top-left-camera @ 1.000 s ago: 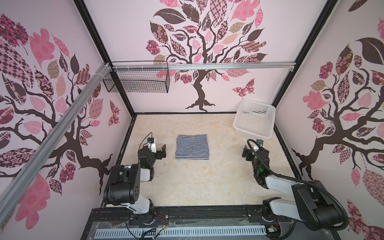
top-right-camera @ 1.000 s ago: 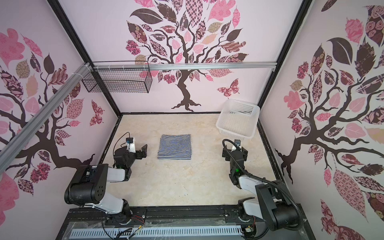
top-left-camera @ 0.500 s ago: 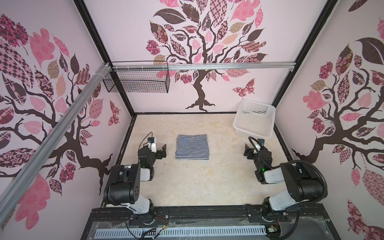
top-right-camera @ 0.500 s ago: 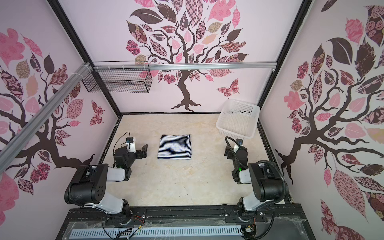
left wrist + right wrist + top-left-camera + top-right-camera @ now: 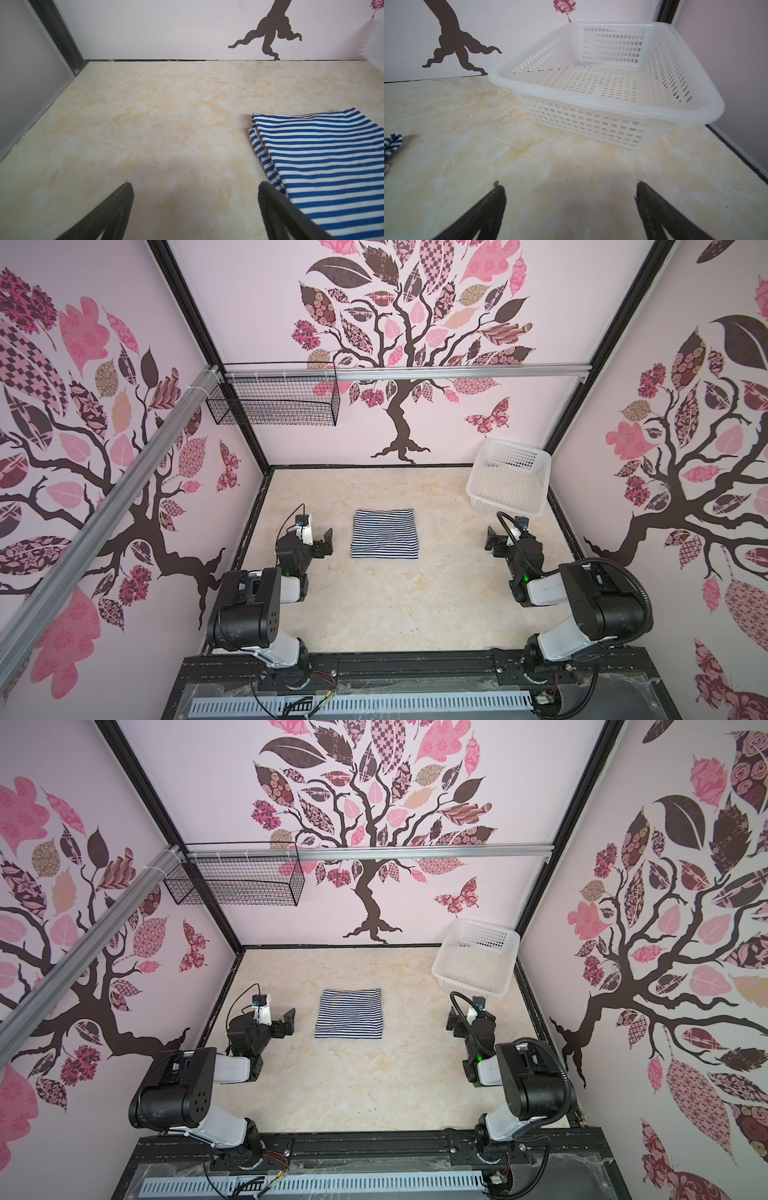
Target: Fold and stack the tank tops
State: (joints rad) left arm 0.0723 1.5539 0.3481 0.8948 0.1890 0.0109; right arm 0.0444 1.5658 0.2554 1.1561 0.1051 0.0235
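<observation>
Both top views show you the folded navy-and-white striped knit tank top (image 5: 384, 533) (image 5: 349, 1013) lying flat as a neat square on the cream marbled tabletop (image 5: 374, 614), between the two arms and a little nearer the left one. Your left gripper (image 5: 325, 542) sits low just beside its left edge, not touching it. In the left wrist view its two black fingers (image 5: 116, 207) stand wide apart over bare table, with nothing between them, and the stacked folded layers of the striped cloth show at one side. Your right gripper (image 5: 492, 540) is well apart from the tank top, near the white perforated plastic basket (image 5: 509, 508) in the far right corner. In the right wrist view its jaws gape just as wide, holding nothing. The basket stands ahead of them, and only a corner of the stripes shows at the picture's edge.
</observation>
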